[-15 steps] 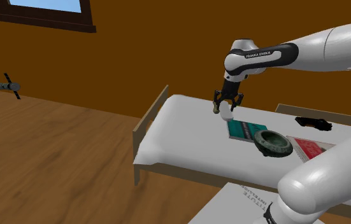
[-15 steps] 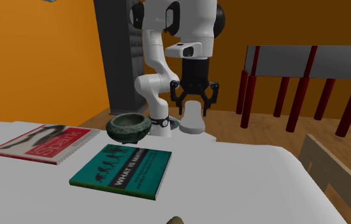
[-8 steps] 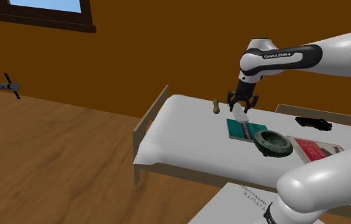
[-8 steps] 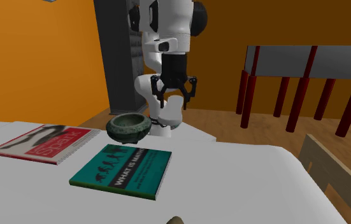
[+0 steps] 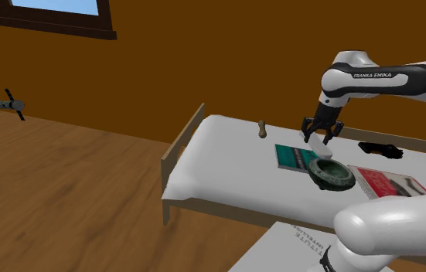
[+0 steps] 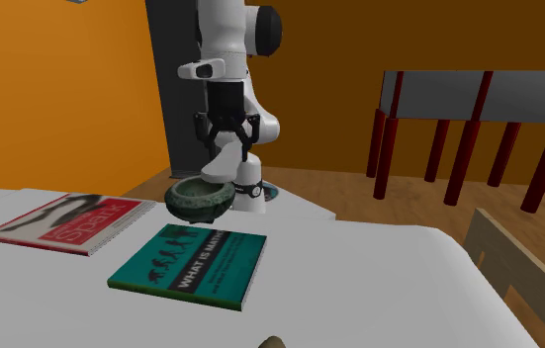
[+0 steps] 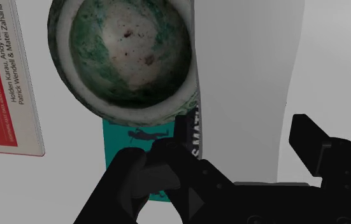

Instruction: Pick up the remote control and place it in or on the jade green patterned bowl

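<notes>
- Since a second ago, the gripper (image 6: 227,150) had swung over the book (image 6: 191,265) to above the bowl's (image 6: 201,198) edge.
- Its jaws clasped the white remote (image 6: 224,164).

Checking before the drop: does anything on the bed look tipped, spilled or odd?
Nothing stands out. The green bowl sits upright, the teal book and red book lie flat, and the white remote is held tilted in the gripper near the bowl.
</notes>
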{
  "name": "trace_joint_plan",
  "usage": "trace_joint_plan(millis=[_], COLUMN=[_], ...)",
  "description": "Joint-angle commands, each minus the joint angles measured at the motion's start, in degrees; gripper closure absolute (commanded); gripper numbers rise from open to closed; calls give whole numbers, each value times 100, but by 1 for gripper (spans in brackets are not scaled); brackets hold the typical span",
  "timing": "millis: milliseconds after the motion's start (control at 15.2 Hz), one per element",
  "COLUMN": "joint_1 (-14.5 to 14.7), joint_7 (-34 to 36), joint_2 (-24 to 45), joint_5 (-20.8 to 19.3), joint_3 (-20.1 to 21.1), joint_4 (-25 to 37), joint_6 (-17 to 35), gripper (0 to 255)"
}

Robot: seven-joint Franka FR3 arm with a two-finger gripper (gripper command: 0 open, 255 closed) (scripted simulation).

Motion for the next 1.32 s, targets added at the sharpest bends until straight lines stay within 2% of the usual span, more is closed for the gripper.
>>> trace_joint_plan(millis=[0, 330, 1254], joint_1=[-145, -566, -663], joint_7=[-213, -853, -796], joint_2=[-303, -926, -787], joint_5=[-151, -607, -863], joint_3=[-152, -637, -913], joint_4=[-161, -392, -1372], joint_6=[-119, -433, 682], gripper=[255, 255, 255])
